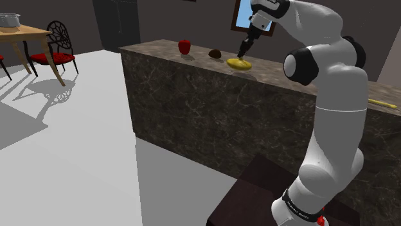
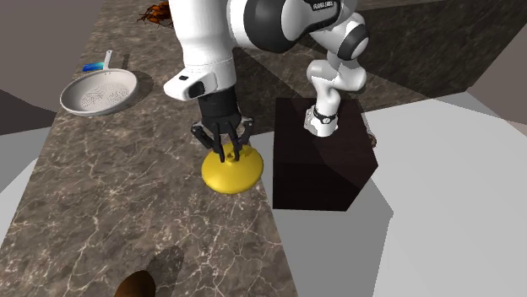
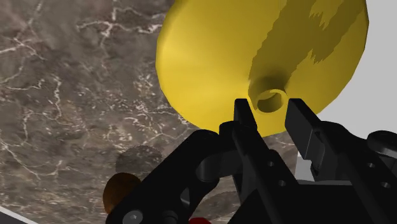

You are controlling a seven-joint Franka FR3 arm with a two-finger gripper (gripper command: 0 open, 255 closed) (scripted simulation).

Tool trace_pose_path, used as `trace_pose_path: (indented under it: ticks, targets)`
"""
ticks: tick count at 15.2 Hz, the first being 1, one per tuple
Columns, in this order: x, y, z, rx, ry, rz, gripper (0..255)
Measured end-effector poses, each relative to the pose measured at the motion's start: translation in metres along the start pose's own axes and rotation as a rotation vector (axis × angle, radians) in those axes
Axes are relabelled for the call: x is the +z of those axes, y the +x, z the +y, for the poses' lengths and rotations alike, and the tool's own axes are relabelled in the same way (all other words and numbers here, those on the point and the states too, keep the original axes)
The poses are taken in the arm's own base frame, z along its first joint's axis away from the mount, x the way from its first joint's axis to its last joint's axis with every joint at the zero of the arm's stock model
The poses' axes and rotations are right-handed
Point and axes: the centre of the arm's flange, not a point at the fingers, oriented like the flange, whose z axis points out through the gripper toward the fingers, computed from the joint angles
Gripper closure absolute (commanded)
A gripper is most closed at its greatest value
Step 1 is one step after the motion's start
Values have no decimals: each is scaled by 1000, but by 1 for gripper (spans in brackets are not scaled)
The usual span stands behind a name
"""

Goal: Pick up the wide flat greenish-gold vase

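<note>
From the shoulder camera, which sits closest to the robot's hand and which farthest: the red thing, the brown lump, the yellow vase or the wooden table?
1. Yellow vase: right under the hand, on the counter.
2. Brown lump: next along the counter, toward the view's left.
3. Red thing: further left on the counter.
4. Wooden table: across the room, far left.

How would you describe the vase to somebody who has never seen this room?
Find the long dark veined counter. Near its edge, directly under the black gripper, sits the vase. It is yellow, wide and flat with a short neck; the pan nearby is white.
</note>
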Motion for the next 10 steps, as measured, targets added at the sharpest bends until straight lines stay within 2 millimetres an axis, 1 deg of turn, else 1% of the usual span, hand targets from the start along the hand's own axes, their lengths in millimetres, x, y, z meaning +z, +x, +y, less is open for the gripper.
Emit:
trace_pose_path:
  ticks: [4,10]
  targets:
    - [-22,6,0,0,0,0,255]
    - [-49,15,-3,1,0,0,255]
